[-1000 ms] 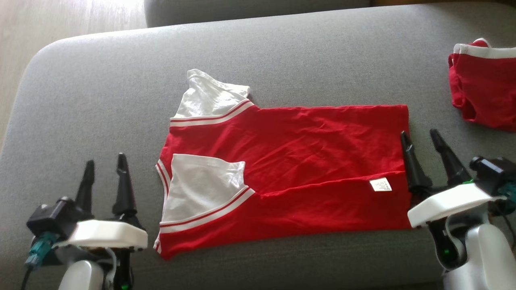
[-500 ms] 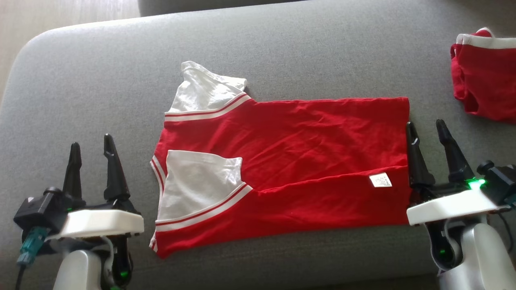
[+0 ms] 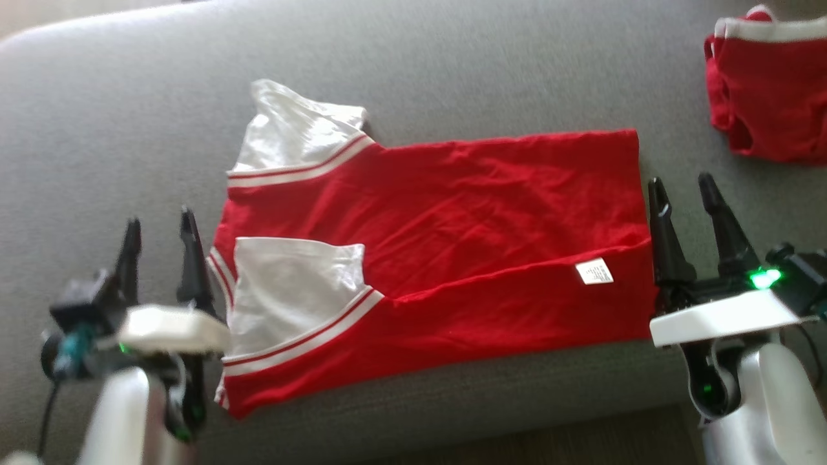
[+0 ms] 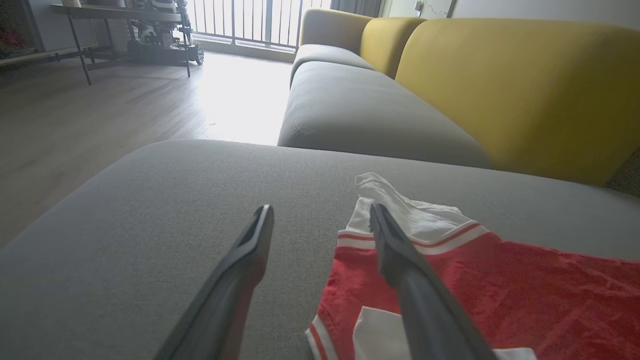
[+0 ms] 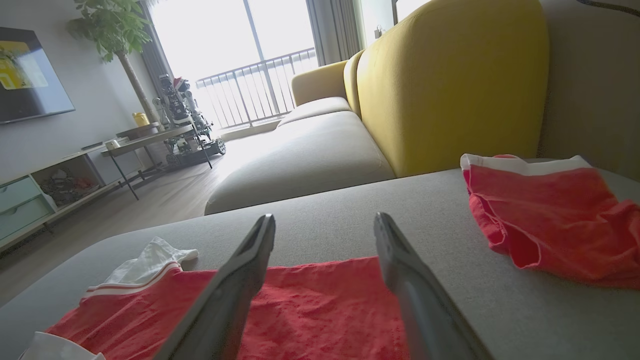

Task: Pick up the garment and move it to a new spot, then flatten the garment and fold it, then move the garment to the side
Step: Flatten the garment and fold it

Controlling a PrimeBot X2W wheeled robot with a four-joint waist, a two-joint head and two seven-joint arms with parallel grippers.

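On the grey fabric sofa seat (image 3: 452,71), the left pincer (image 3: 160,217) and right pincer (image 3: 680,181) gape apart; pinching one layer could unfold the red-and-white cotton shirt (image 3: 465,213).

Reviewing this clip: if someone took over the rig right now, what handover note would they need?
Left gripper: open, holding nothing, at the shirt's neck end.
Right gripper: open, holding nothing, at the hem end.
Red and white shirt: laid out on the grey cushion; near long edge folded over, near sleeve on top, far sleeve sticking out. A second red garment lies at the far right.
Done, by the look of it: placed, flattened, first fold made.
Left: finish folding, then move it aside.
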